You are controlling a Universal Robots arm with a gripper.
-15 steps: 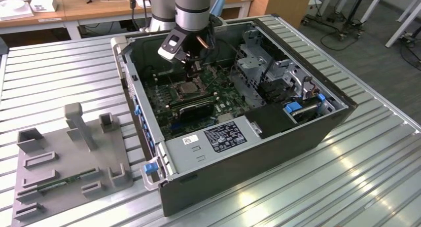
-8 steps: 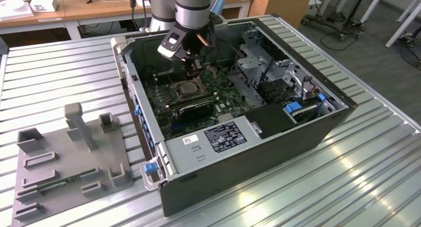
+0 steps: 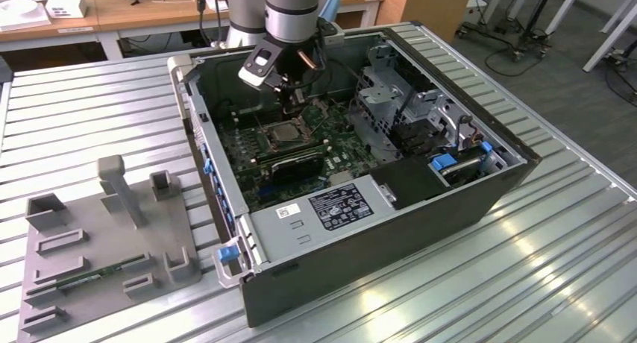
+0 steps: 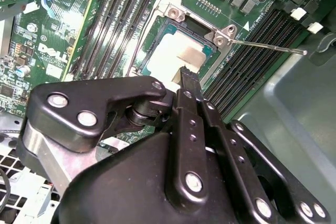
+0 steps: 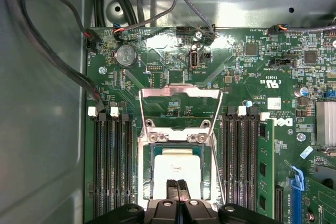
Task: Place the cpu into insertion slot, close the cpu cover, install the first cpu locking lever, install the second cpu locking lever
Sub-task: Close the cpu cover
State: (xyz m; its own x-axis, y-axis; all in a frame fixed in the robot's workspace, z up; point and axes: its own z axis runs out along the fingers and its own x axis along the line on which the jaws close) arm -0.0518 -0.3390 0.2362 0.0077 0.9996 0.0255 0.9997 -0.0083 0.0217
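Observation:
In both wrist views the cpu [image 5: 177,167] [image 4: 170,56], a pale square chip, lies flat inside the insertion slot [image 5: 143,177]. The cpu cover [image 5: 178,92], a thin silvery frame, stands swung open on its hinges at the slot's far side. A thin wire locking lever [image 4: 268,45] sticks out free from a corner of the slot. My gripper [image 5: 177,186] [image 4: 186,74] hovers just over the cpu's near edge. Its two black fingers are pressed together with nothing between them. In the exterior view the gripper [image 3: 289,97] reaches down into the open case above the slot [image 3: 283,134].
Long black memory slots [image 5: 113,166] [image 5: 241,166] flank the socket on both sides. Cables [image 5: 52,61] loop along the case wall. A drive cage [image 3: 398,97] and power supply [image 3: 329,209] crowd the case. A grey fixture tray [image 3: 100,238] sits on the ribbed metal table.

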